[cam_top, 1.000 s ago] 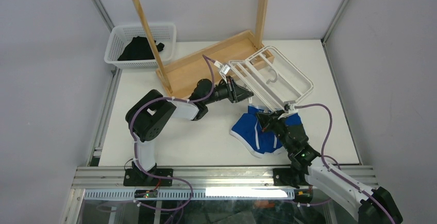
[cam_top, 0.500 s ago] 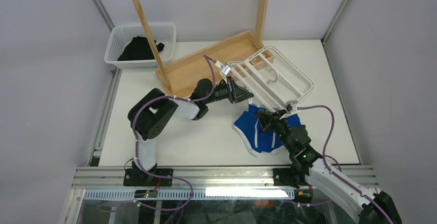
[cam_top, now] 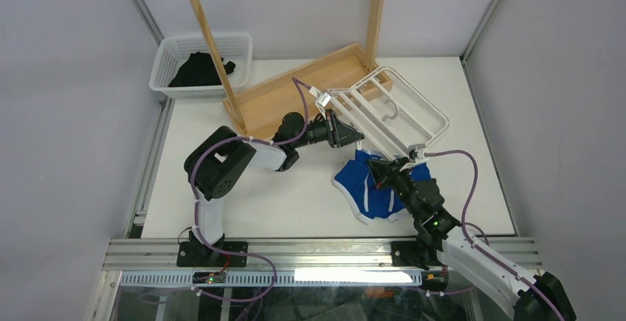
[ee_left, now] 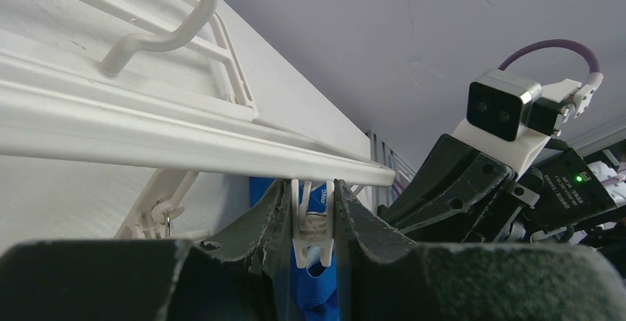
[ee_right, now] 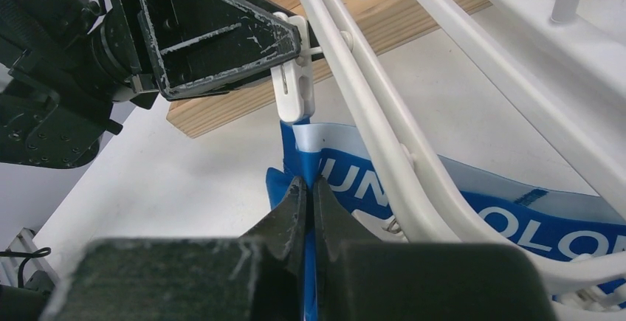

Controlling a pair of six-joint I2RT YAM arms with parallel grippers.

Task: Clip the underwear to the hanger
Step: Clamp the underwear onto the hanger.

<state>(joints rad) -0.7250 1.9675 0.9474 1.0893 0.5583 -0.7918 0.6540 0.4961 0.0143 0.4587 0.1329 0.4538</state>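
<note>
The white hanger [cam_top: 424, 111] lies tilted over the table, one end raised. My left gripper [cam_top: 347, 135] is shut on one of its small white clips [ee_left: 313, 232], squeezing the clip's upper end between the fingers [ee_left: 274, 210]. The blue underwear [cam_top: 369, 192] lies below, its waistband lifted by my right gripper [cam_top: 378, 170]. In the right wrist view that gripper [ee_right: 308, 188] is shut on the waistband [ee_right: 472, 210], and the fabric's white top edge sits right at the lower mouth of the clip [ee_right: 294, 92]. Blue cloth [ee_left: 317, 284] shows between the clip's prongs.
A wooden rack [cam_top: 295, 92] with two tall posts stands behind the hanger. At the back left is a white basket [cam_top: 236, 48] holding a black garment [cam_top: 199, 68]. The table's right edge lies close to the hanger's far end.
My right gripper has held still with the waistband. The left arm and the hanger have stayed put.
</note>
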